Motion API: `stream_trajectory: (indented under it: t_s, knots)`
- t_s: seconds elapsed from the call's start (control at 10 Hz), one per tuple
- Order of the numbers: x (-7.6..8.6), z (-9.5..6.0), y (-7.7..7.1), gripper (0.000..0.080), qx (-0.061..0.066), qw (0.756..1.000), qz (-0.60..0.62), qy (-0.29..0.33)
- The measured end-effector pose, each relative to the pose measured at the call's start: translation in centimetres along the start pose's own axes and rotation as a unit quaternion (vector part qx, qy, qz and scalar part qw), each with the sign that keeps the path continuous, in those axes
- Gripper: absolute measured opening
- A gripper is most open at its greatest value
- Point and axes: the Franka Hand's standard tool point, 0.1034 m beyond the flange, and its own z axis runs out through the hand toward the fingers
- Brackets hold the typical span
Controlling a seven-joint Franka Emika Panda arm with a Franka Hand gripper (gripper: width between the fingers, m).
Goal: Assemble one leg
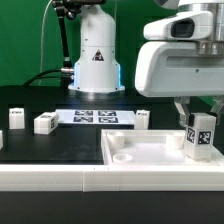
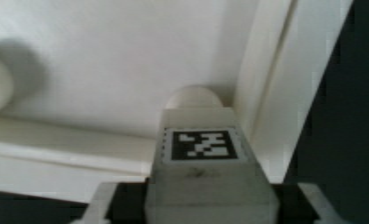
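Observation:
My gripper (image 1: 199, 128) is shut on a white leg (image 1: 200, 137) with a black-and-white tag on its face. I hold it upright above the right part of the large white tray-like piece (image 1: 150, 152). In the wrist view the leg (image 2: 206, 140) runs out from between my fingers (image 2: 113, 200), its far end close to the tray's raised rim (image 2: 279, 70) near a corner. A round socket (image 2: 0, 80) of the tray shows at the edge. Four more legs are on the table: one at the exterior view's left (image 1: 15, 120), two near it (image 1: 45, 122), one further right (image 1: 142, 118).
The marker board (image 1: 96, 117) lies flat behind the tray in front of the arm's white base (image 1: 96, 60). The table is black, with a green backdrop behind. A long white rail (image 1: 110, 178) runs across the exterior view's lower part.

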Motion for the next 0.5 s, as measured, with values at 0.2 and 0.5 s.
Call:
stream_trajectory:
  t_s: [0.2,0.5]
  knots:
    - [-0.07,0.03,-0.27,0.029,0.001,0.991,0.131,0.0]
    - [-0.11,0.1,-0.5,0.0291,-0.004,0.949,0.316,0.002]
